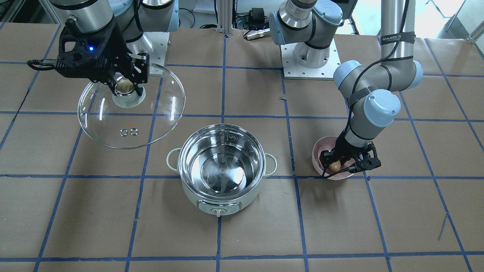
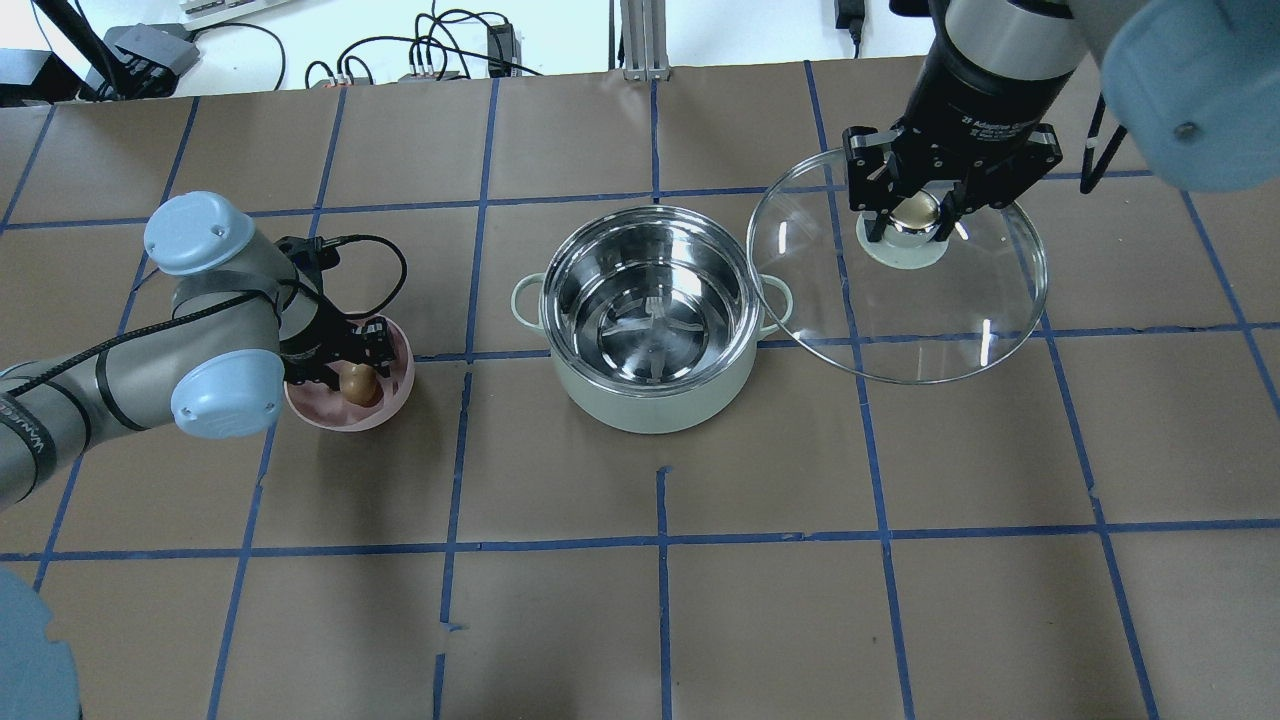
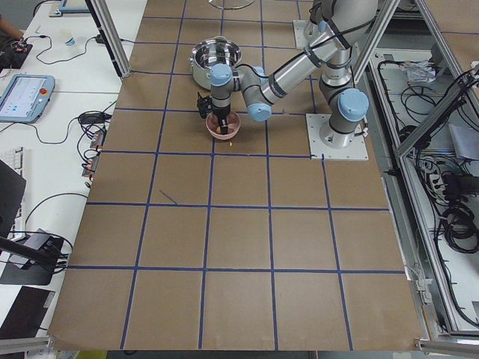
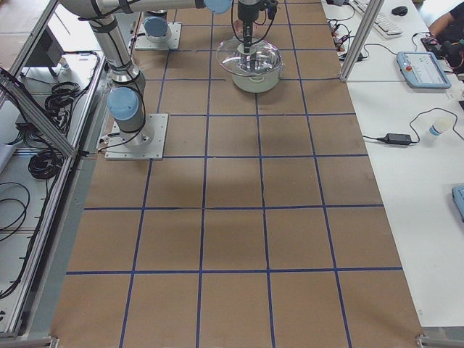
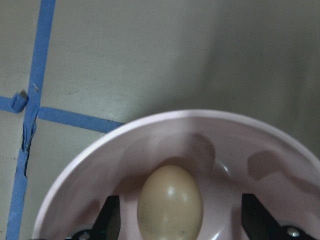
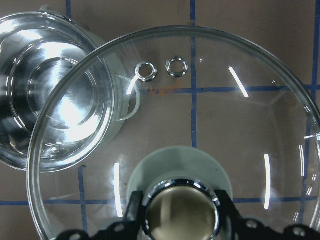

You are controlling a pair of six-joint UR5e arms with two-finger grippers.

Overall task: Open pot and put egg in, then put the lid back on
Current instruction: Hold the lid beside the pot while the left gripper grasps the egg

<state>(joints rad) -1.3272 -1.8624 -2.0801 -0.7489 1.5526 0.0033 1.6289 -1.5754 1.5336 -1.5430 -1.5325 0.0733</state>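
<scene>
Grips the large clear glass dome lid (image 2: 930,320) by its beige-gold round knob with the right gripper (image 2: 915,215), fingers closed on either side of that knob, and holds it out toward the right edge of the brown paper-covered table (image 2: 660,620), apparently lifted off the surface, presumably to free the opening beside it. Leaves the round mint-green electric pot (image 2: 650,400) with its shiny steel inside uncovered and empty, about midway between the left and right edges. Toward the left edge, reaches down into the small pink bowl (image 2: 397,340) with the left gripper (image 5: 181,222), fingers (image 5: 111,220) spread wide on either side of the small brown-tan egg (image 5: 170,202), not closed on it. Rests at the bowl's bottom, nearer one finger than the other. Looks like lining up for the pick; calls for a centred, gentle squeeze, being smooth, rounded and easily cracked
</scene>
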